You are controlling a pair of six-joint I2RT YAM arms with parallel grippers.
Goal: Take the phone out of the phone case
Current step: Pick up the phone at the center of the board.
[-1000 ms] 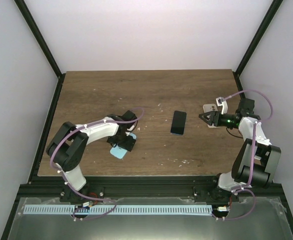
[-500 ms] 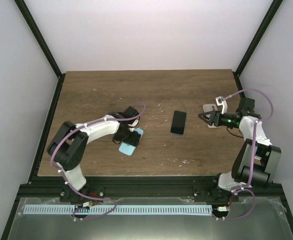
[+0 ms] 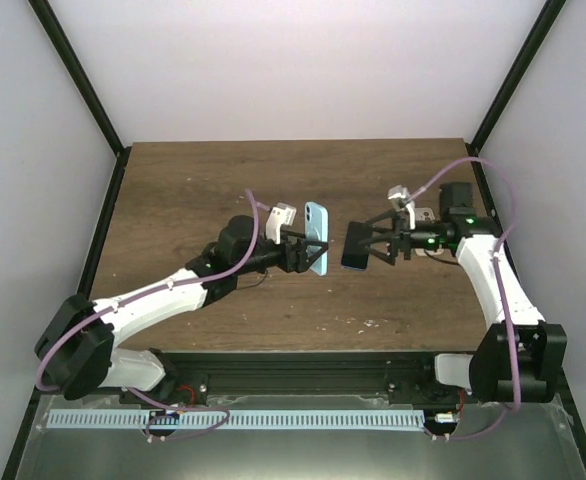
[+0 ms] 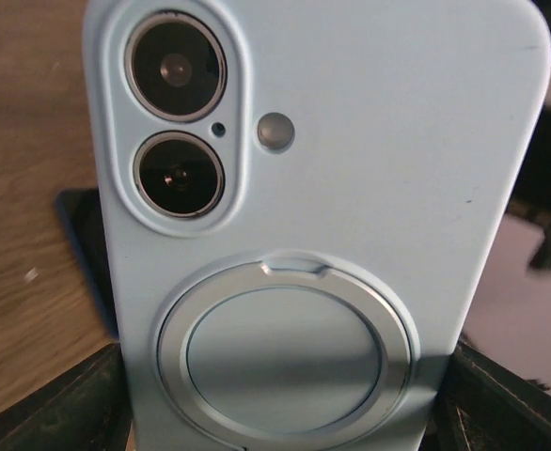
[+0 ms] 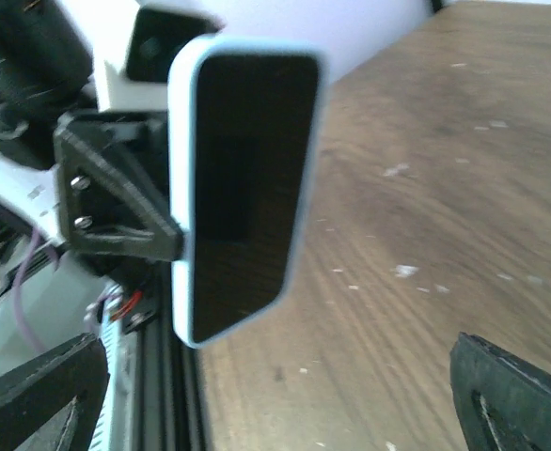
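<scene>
My left gripper is shut on a light blue phone case and holds it upright above the middle of the table. In the left wrist view the case's back fills the frame, with two camera lenses and a round metal ring, and the left gripper clamps its lower edges. In the right wrist view the phone's dark screen sits inside the case and faces my right gripper. The right gripper is open and empty, just right of the case and not touching it.
A dark phone-like slab lies flat on the wooden table below and between the two grippers; it also shows in the left wrist view. White walls and black frame posts enclose the table.
My left gripper has lifted the blue case off the table, carried it right and stood it upright. My right arm has reached left toward it, jaws now wide apart.
</scene>
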